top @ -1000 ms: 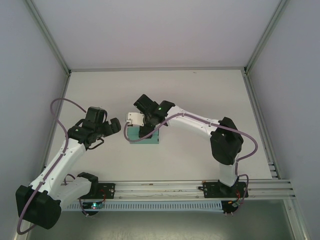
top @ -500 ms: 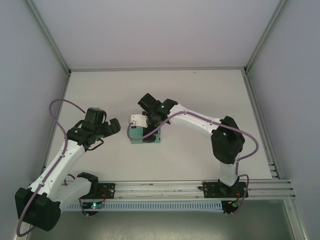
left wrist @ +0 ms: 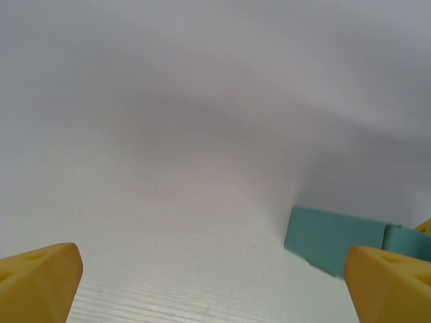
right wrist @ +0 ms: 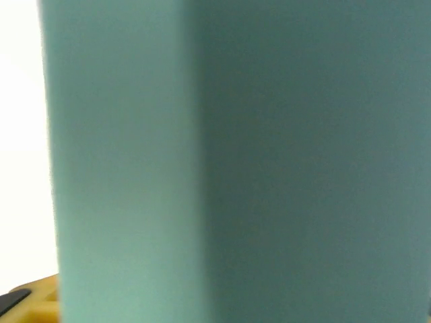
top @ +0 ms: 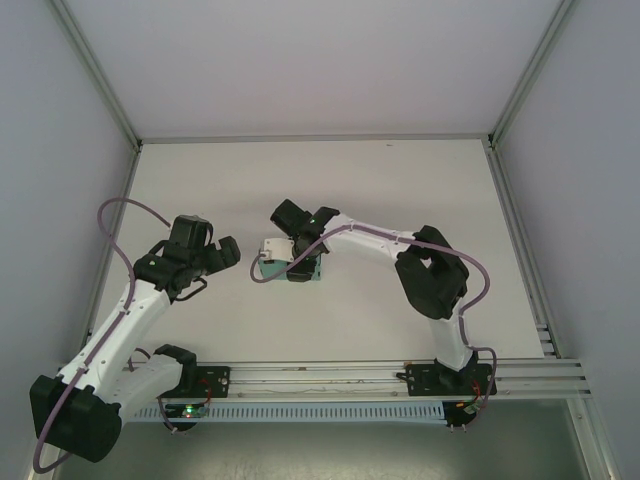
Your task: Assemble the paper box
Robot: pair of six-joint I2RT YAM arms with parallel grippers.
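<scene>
The paper box [top: 306, 271] is a small teal-green card box on the white table, left of centre. My right gripper [top: 292, 258] is down on top of it and hides most of it. In the right wrist view the paper box [right wrist: 236, 161] sits very close and blurred, with one folded edge running top to bottom and a yellow fingertip [right wrist: 30, 301] at the bottom left. Whether the jaws press the card cannot be told. My left gripper [top: 228, 254] stands open a little to the left of the box. In its wrist view the box [left wrist: 333, 239] lies beyond the right yellow fingertip [left wrist: 387, 286], and nothing lies between the fingers.
The white table [top: 400, 190] is walled in by pale panels on the left, back and right. An aluminium rail [top: 320, 375] with both arm bases runs along the near edge. A purple cable [top: 118, 215] loops off the left arm.
My right gripper has come down over the box and now hides more of it, and the right arm's elbow has swung left. The left gripper has not moved.
</scene>
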